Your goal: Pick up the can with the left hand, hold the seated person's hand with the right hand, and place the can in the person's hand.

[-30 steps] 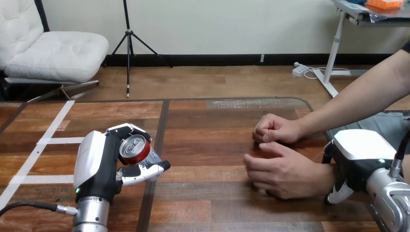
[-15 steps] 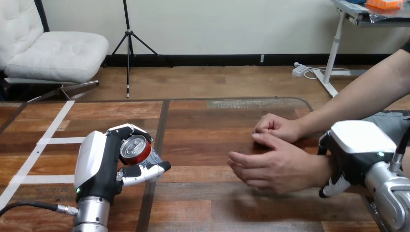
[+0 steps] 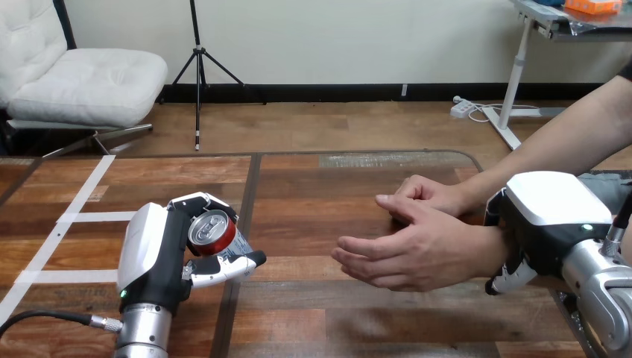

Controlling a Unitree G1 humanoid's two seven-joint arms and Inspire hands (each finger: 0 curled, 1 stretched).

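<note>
Two hands loaded. Left hand point(image 3: 153, 253) was curled round the can point(image 3: 211, 233), fingers over its far side, thumb along its near side. Can sat tilted in the grip, top toward the camera, low over the left part of the table point(image 3: 320, 224). Couldn't tell if its base touched the wood.

Right hand point(image 3: 548, 220) was clamped on the person's wrist point(image 3: 488, 250), with fingertips showing below it. Person's near hand point(image 3: 406, 250) was off the table, turned on edge, fingers loose and pointing left. Person's far hand point(image 3: 426, 195) was a loose fist on the table just behind it. Can and near hand were well apart.

Risks, as I judged them:
- Palm was on edge, not up. A can set there would have nothing under it and would likely drop or roll unless the right hand turned the wrist first.
- Can was tilted in the grip, so it could slip on the carry across.
- A low carry path could clip the outstretched fingertips before reaching the palm.
- Letting go before the person's fingers closed would mean a can on the table.
- Twisting the wrist too hard could make the person pull away.
</note>
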